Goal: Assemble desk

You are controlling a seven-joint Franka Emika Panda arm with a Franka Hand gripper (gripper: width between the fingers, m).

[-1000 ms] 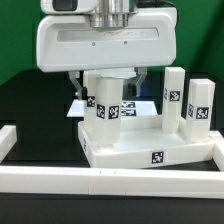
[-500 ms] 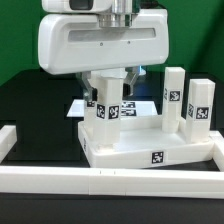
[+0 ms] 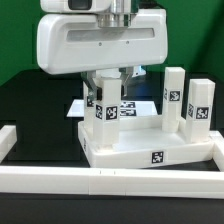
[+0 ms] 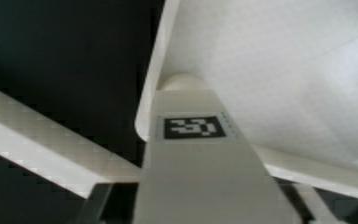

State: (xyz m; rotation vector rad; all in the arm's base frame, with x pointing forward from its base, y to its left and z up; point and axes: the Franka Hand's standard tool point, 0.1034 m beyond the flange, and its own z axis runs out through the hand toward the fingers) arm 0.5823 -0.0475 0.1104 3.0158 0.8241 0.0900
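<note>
Jaws straddle one leg (image 3: pixel 106 102) standing on the tabletop (image 3: pixel 150 152).

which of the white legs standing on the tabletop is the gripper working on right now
The leg at the exterior view's left, directly beneath the gripper. Another leg stands just behind it; the other two visible legs stand apart at the exterior view's right, untouched.
</note>
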